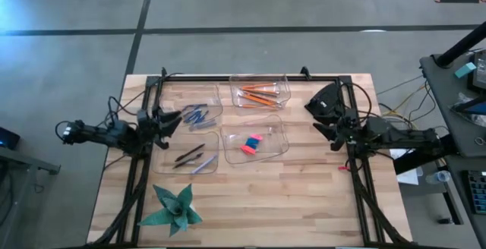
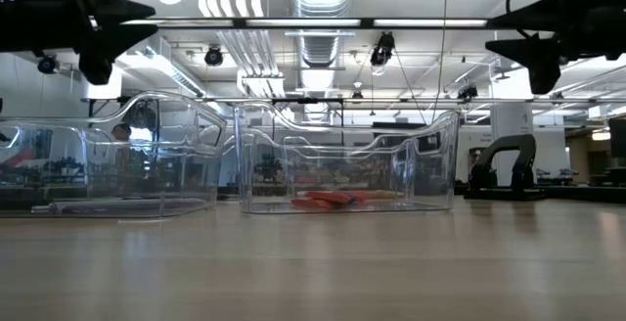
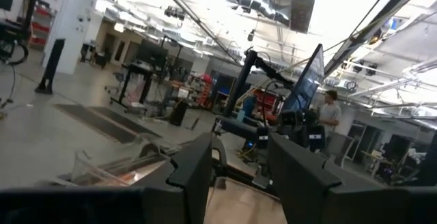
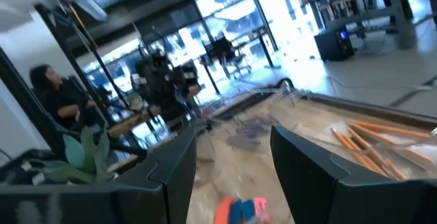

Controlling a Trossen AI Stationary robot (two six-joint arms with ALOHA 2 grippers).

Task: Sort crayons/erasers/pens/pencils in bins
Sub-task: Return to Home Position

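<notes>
Sorting looks finished, judged from the overhead view — every item sits in a tray and nothing lies loose on the table (image 1: 304, 196). Landmark: the green plant at the table's near edge. Of the four bins (image 1: 277, 131), the one just beyond the plant holds the pens (image 1: 190, 156); the one farther back behind it holds the crayons (image 1: 196, 115). To the right of the pens, a third holds the erasers (image 1: 250, 143), and the farthest from the plant holds the pencils (image 1: 260, 93).

The left gripper (image 3: 235, 173) hangs raised beside the crayon bin, fingers parted, grasping nothing. The right gripper (image 4: 232, 162) hangs at the opposite table edge, likewise spread and empty.

Hard to make out — exact counts in each bin. At table height only the erasers show clearly, and a pale stick in the neighbouring tray cannot be identified.
</notes>
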